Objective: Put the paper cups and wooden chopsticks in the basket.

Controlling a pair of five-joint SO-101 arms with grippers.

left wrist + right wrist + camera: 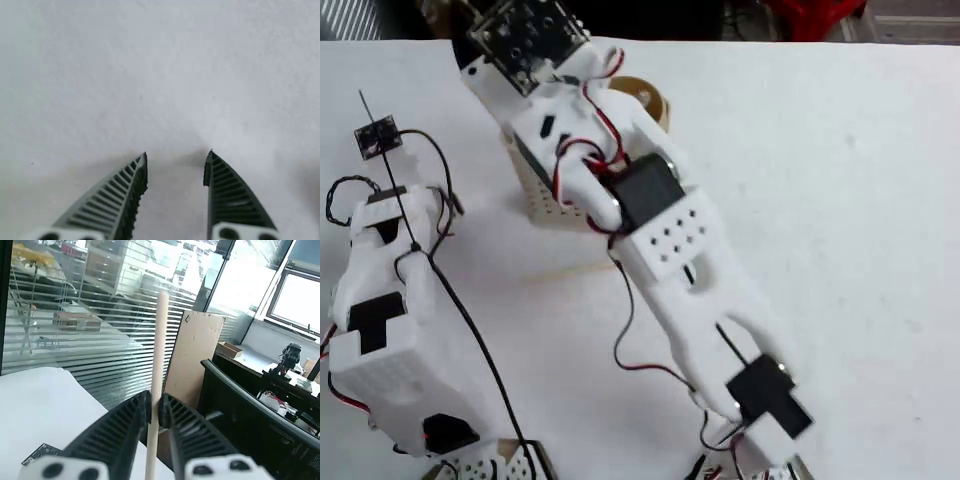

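A wooden chopstick is pinched in the right gripper, its long axis running out past the tips. The basket is seen beneath that arm, at the far side. The left gripper is held spread over the tabletop, well to the left.

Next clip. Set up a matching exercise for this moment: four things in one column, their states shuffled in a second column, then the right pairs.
Things:
1. left gripper
2. right gripper
3. wooden chopstick
4. basket

States:
A. partly covered by an arm in the high view
B. clamped between two fingers
C. open above the bare table
D. shut on a stick

Pairs: 1-C, 2-D, 3-B, 4-A.
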